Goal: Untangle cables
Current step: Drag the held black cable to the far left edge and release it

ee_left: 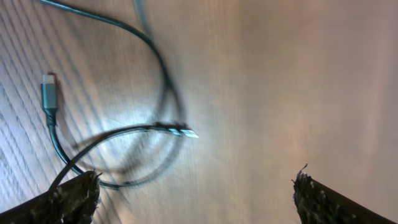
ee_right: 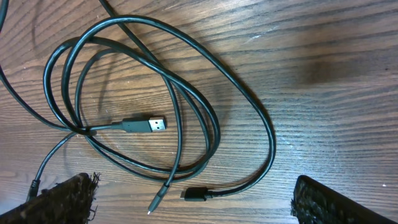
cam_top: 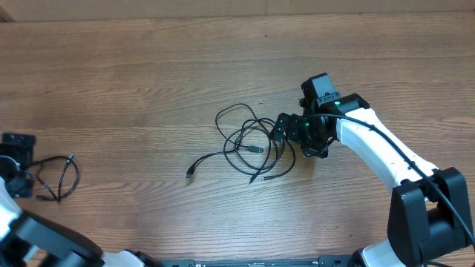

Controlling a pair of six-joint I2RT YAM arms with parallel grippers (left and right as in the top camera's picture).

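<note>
A tangle of thin black cables [cam_top: 249,144] lies at the table's middle, loops overlapping, with plug ends sticking out at the left [cam_top: 191,171] and front. In the right wrist view the loops [ee_right: 186,112] cross over each other, with a silver USB plug [ee_right: 155,124] inside and two small plugs near the front. My right gripper [cam_top: 280,132] hovers open at the tangle's right edge, fingers apart and empty [ee_right: 193,202]. A separate black cable [cam_top: 59,178] lies looped at the far left. My left gripper [ee_left: 196,196] is open above it, empty; its loop [ee_left: 124,143] and grey plug [ee_left: 49,93] show there.
The wooden table [cam_top: 148,81] stretches bare behind the cables. The right arm's white link [cam_top: 378,148] and black base [cam_top: 430,215] stand at the right. The left arm's black parts [cam_top: 15,152] sit at the left edge.
</note>
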